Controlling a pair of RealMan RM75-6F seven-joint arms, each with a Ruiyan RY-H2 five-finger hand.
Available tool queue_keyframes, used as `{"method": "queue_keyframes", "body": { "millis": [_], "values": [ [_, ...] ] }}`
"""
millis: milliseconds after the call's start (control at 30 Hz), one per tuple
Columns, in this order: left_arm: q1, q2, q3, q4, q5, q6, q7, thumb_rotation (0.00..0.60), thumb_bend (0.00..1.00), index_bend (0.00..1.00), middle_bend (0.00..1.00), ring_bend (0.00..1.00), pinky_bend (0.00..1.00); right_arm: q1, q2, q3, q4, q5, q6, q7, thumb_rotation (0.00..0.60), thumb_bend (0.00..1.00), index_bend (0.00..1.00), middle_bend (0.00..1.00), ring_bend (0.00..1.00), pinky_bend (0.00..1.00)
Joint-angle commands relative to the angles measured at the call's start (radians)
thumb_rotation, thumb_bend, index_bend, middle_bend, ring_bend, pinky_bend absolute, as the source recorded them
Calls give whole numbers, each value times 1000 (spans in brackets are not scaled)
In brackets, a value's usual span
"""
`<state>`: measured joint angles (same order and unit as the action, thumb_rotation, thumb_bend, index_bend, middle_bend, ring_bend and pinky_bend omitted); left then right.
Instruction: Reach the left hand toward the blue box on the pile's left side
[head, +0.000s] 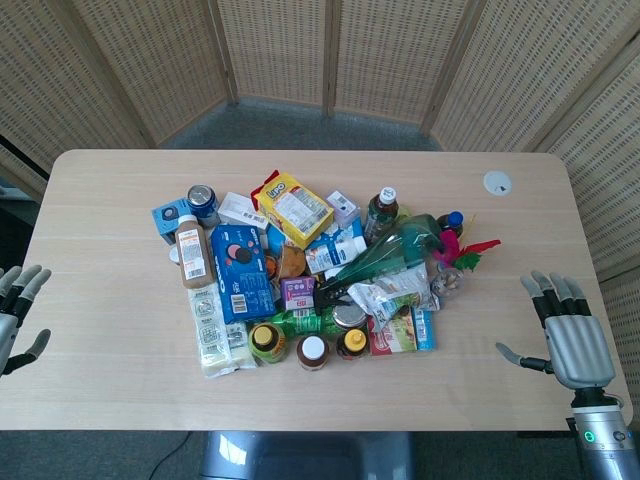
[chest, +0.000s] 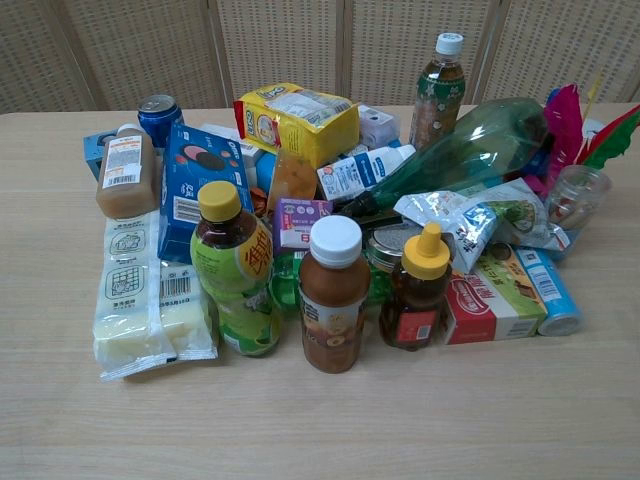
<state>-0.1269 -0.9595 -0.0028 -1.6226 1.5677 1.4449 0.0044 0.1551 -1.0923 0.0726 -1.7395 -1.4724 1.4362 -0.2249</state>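
Blue cookie box: light, stiff cardboard, wedged among bottles; best gripped across long edges. Left hand open, empty, well apart.

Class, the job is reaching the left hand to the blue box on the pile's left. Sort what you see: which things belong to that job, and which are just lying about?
Belongs: left hand; blue box.

Lying about: yellow box; blue can; honey bottle; green bottle; right hand.

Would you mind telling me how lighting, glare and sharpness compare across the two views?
Head view: even, soft light, faint shadows under the pile, blue box sharp. Chest view: green bottle shows mild glare; near bottles sharp, wicker backdrop slightly soft.
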Motion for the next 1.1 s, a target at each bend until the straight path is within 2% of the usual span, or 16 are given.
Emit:
{"method": "queue_keyframes", "body": {
  "millis": [33, 267, 467, 700, 1100],
  "values": [
    [-7, -2, 0, 1, 0, -11, -5, 600, 432, 0, 0, 0, 0, -1, 2, 1, -2, 2, 0, -2, 347, 180, 47, 35, 0, 0],
    [-37, 1, -8, 13, 16, -36, -16, 600, 427, 0, 0, 0, 0, -7, -11, -2, 8, -2, 5, 9, 347, 180, 47, 35, 0, 0],
    [-108, -27, -11, 66, 59, -113, -9, 600, 421, 0, 0, 0, 0, -11, -12, 1, 10, -4, 13, 11, 347, 179, 47, 35, 0, 0],
    [-221, -145, -17, 172, 97, -241, 37, 600, 402, 0, 0, 0, 0, -15, 2, 7, -2, 0, 20, 3, 349, 180, 47, 35, 0, 0],
    [-377, -380, -56, 337, 99, -358, 114, 600, 401, 0, 0, 0, 0, -45, 37, 15, -8, 26, 52, 6, 344, 180, 43, 35, 0, 0]
  ]
}}
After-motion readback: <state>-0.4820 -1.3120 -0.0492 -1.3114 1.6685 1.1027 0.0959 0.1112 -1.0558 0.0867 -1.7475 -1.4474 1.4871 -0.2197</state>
